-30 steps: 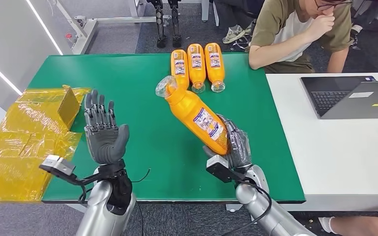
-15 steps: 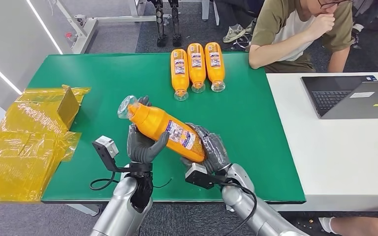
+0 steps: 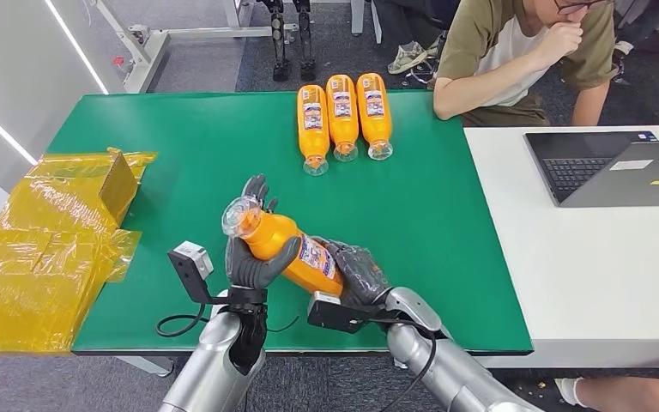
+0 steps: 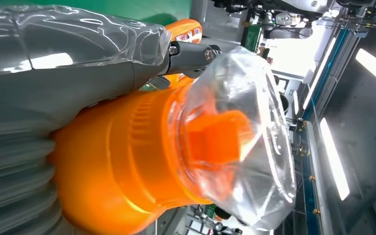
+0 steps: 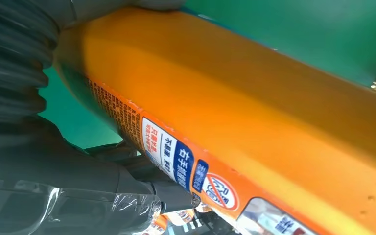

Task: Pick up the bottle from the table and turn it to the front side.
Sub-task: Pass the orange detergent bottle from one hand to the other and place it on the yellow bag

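I judged the main risk to be slip during the regrasp: the left robot hand (image 3: pixel 253 257) gripped the neck end and the right robot hand (image 3: pixel 356 273) the base, so uneven release could drop the bottle (image 3: pixel 287 245) onto the bench (image 3: pixel 446 215). The bottle was orange, glossy, clear-capped and labelled, held tilted above the bench's near edge.

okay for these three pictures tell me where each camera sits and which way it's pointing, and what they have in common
Head view: high on the robot, looking forward and down at the green table; both silver arms rise from below, left hand and right hand holding the orange bottle.
Left wrist view: behind the left hand, looking along the bottle's clear-wrapped cap end.
Right wrist view: behind the right hand, close on the bottle's label.
Shared: all three show the same bottle.
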Controlling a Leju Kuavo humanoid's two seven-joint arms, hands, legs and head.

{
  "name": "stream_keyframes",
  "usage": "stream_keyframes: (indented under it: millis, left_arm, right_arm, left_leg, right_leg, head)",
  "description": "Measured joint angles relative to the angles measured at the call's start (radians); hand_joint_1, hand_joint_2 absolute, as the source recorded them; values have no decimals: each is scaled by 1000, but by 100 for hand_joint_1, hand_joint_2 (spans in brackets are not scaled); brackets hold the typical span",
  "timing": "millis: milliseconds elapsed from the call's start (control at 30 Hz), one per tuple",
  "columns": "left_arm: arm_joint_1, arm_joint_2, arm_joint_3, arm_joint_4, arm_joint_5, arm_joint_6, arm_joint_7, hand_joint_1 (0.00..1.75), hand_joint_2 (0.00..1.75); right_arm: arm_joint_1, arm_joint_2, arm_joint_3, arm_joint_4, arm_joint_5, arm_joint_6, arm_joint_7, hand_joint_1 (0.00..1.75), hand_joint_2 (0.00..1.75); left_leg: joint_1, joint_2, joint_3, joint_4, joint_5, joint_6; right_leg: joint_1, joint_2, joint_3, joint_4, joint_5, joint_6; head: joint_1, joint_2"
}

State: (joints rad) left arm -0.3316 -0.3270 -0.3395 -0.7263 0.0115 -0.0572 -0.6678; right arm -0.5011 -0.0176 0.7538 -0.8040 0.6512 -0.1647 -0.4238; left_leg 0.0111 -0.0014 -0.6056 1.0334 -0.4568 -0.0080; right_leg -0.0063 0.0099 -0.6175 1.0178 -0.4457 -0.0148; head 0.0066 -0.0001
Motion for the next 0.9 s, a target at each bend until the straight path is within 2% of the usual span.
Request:
stream_keyframes:
  millis: [67, 100, 200, 233, 633, 700, 767, 833, 900]
  left_arm:
    - [1, 0, 0, 0, -3, 3, 0, 0, 175]
    - [2, 0, 0, 0, -5, 4, 0, 7, 175]
    - [2, 0, 0, 0, -13, 4, -2, 138, 175]
    - [2, 0, 0, 0, -16, 3, -3, 175, 175]
    - [3, 0, 0, -6, -28, -5, -14, 175, 175]
    - [3, 0, 0, -6, -29, -6, -14, 175, 175]
    - [2, 0, 0, -6, -29, -6, -14, 175, 175]
    - [2, 0, -2, -7, -30, -5, -14, 175, 175]
    - [2, 0, -3, -10, -31, -2, -15, 175, 175]
  right_arm:
    - [0, -4, 0, 0, 16, 3, 4, 175, 175]
    - [0, -6, 0, 0, 20, 3, 5, 175, 175]
    - [1, -10, -3, 0, 27, 3, 2, 175, 175]
    - [2, -11, -5, 0, 30, 3, 1, 175, 175]
    - [37, -16, -33, -11, 39, -29, 4, 175, 175]
    - [44, -16, -37, -18, 40, -37, 4, 165, 175]
    - [49, -15, -41, -24, 38, -58, 2, 79, 175]
    - [53, -14, -46, -28, 34, -94, -3, 2, 175]
    - [60, -9, -53, -33, 21, -141, -16, 0, 175]
  left_leg:
    - [0, 0, 0, 0, 0, 0]
    - [0, 0, 0, 0, 0, 0]
    - [0, 0, 0, 0, 0, 0]
    - [0, 0, 0, 0, 0, 0]
    - [0, 0, 0, 0, 0, 0]
    - [0, 0, 0, 0, 0, 0]
    - [0, 0, 0, 0, 0, 0]
    - [0, 0, 0, 0, 0, 0]
    - [0, 0, 0, 0, 0, 0]
  right_leg:
    - [0, 0, 0, 0, 0, 0]
    - [0, 0, 0, 0, 0, 0]
    - [0, 0, 0, 0, 0, 0]
    - [0, 0, 0, 0, 0, 0]
    - [0, 0, 0, 0, 0, 0]
    - [0, 0, 0, 0, 0, 0]
    - [0, 0, 0, 0, 0, 0]
    - [0, 0, 0, 0, 0, 0]
    - [0, 0, 0, 0, 0, 0]
  head:
    - [0, 0]
    - [0, 0]
    - [0, 0]
    - [0, 0]
    - [0, 0]
    - [0, 0]
    - [0, 0]
    - [0, 0]
    - [0, 0]
